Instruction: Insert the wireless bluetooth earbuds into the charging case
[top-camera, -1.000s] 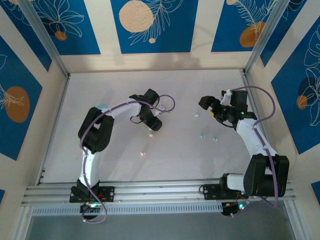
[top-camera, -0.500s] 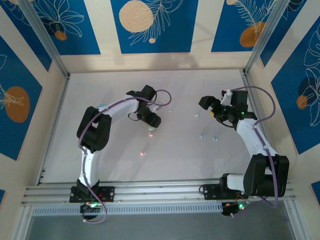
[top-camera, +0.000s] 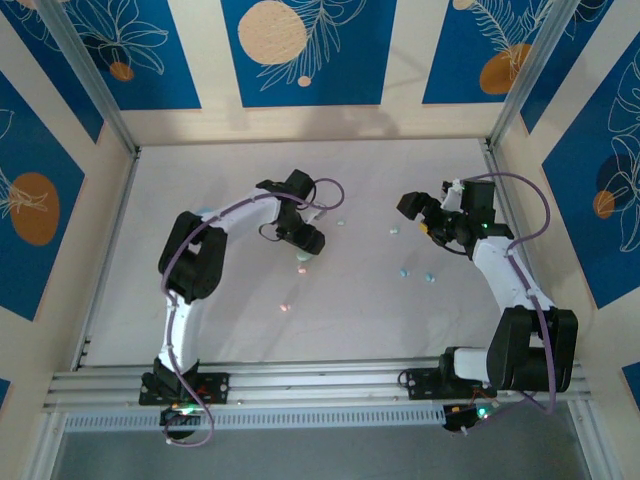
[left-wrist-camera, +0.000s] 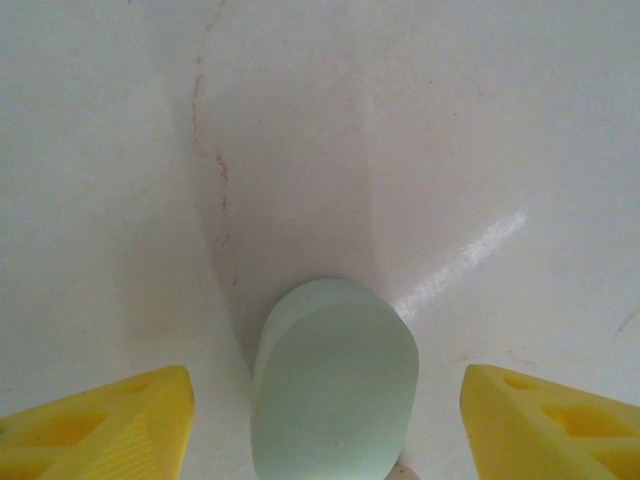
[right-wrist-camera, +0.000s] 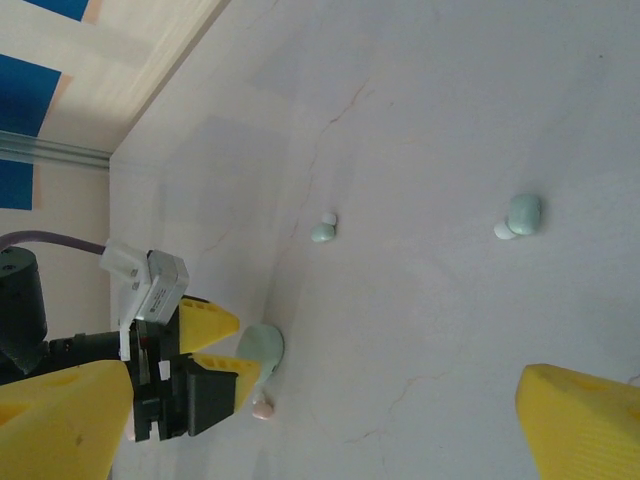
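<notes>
Mid-bench (top-camera: 400, 170), L end effector (left-wrist-camera: 325, 378) released: yellow fingers (left-wrist-camera: 110, 425) flank mint charging case (left-wrist-camera: 335, 400), gap each side, no contact. R end effector (right-wrist-camera: 325, 378) spread wide, nothing held. Earbuds (right-wrist-camera: 520, 213) loose on bench: mint ones well apart from case, pink earbud (right-wrist-camera: 262, 408) just beside it, blue earbuds (top-camera: 405, 271) on R side.

My left arm (top-camera: 190, 265) rises from its base toward 12 o'clock, folds at the elbow and reaches toward 3 o'clock. My left gripper (top-camera: 304, 252) points straight down, its yellow fingers (left-wrist-camera: 100, 425) parted. My right arm (top-camera: 505, 275) leans toward 11 o'clock. My right gripper (top-camera: 415, 215) faces 9 o'clock, jaws spread wide.
</notes>
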